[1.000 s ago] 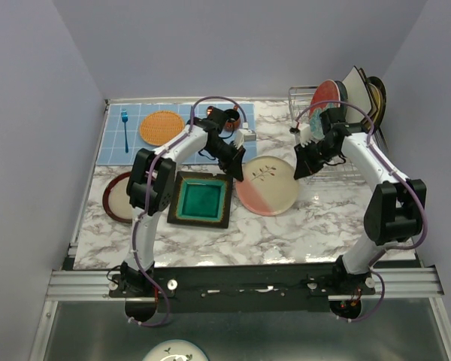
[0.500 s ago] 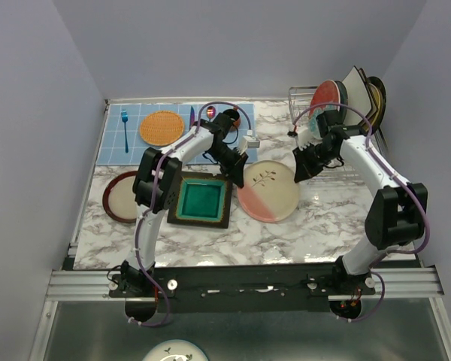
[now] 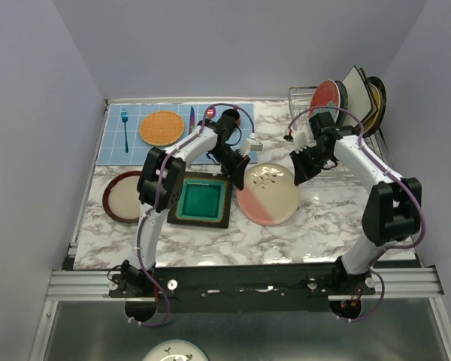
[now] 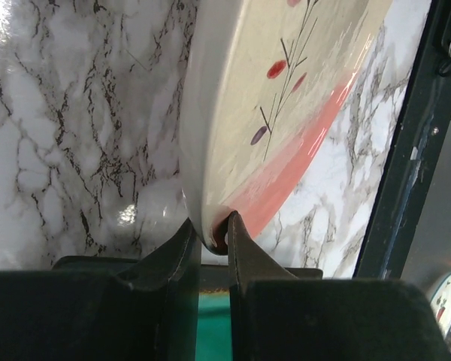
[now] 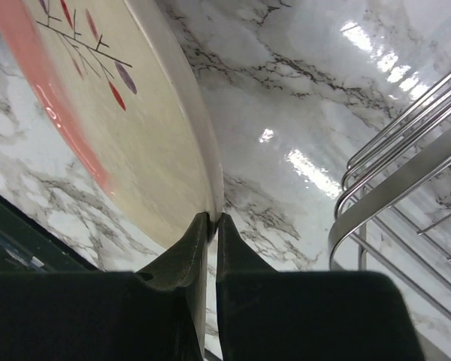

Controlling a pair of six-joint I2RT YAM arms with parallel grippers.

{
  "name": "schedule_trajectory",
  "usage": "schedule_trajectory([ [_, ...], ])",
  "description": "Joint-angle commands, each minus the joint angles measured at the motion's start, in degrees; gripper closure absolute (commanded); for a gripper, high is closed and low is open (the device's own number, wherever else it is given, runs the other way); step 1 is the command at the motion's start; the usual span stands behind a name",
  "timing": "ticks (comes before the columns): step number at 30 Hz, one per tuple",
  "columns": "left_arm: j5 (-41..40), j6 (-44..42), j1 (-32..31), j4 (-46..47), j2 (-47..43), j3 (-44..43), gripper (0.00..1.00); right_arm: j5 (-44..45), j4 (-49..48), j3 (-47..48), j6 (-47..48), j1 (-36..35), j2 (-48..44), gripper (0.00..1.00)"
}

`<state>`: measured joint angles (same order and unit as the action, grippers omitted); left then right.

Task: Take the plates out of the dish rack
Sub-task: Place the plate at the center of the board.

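Note:
A round cream-and-pink flowered plate (image 3: pixel 269 194) is at mid-table, to the right of the teal square plate (image 3: pixel 203 201). My left gripper (image 3: pixel 242 171) is shut on its left rim (image 4: pixel 210 226). My right gripper (image 3: pixel 296 173) is shut on its right rim (image 5: pixel 214 199). The plate looks slightly raised off the marble. A red-rimmed plate (image 3: pixel 120 198) lies at the left, partly behind my left arm. The silver wire dish rack (image 3: pixel 344 173) stands at the back right and holds a red plate (image 3: pixel 327 95) and several more upright plates (image 3: pixel 364 90).
A blue placemat (image 3: pixel 113 143) at the back left carries an orange woven mat (image 3: pixel 161 128), a blue fork (image 3: pixel 125 128) and a knife (image 3: pixel 192 117). The rack's wires (image 5: pixel 406 180) run close to the right of my right gripper. Another plate (image 3: pixel 169 351) lies below the table's front rail.
The flowered plate has shifted slightly toward the front of the table, with both grippers still on its rim. Both arms have moved a little with it.

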<state>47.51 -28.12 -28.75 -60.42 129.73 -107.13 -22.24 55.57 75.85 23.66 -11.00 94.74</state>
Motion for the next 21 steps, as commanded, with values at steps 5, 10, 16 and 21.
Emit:
schedule_trajectory([
  [5,-20.34,-6.69,1.95,-1.80,5.00,-3.61,1.00,16.78,2.17,9.64,1.83,1.43,7.21,0.99],
  [10,-23.06,-7.04,1.95,-2.59,5.80,-4.84,1.00,20.74,2.35,13.96,0.86,1.51,9.93,0.99],
  [16,-25.18,-8.09,2.03,-3.12,6.50,-5.80,1.00,25.84,3.48,19.15,1.21,1.42,13.01,0.95],
  [21,-25.09,-8.45,2.03,-2.16,6.06,-4.93,1.00,27.95,2.88,19.77,1.30,1.34,14.95,0.89],
])
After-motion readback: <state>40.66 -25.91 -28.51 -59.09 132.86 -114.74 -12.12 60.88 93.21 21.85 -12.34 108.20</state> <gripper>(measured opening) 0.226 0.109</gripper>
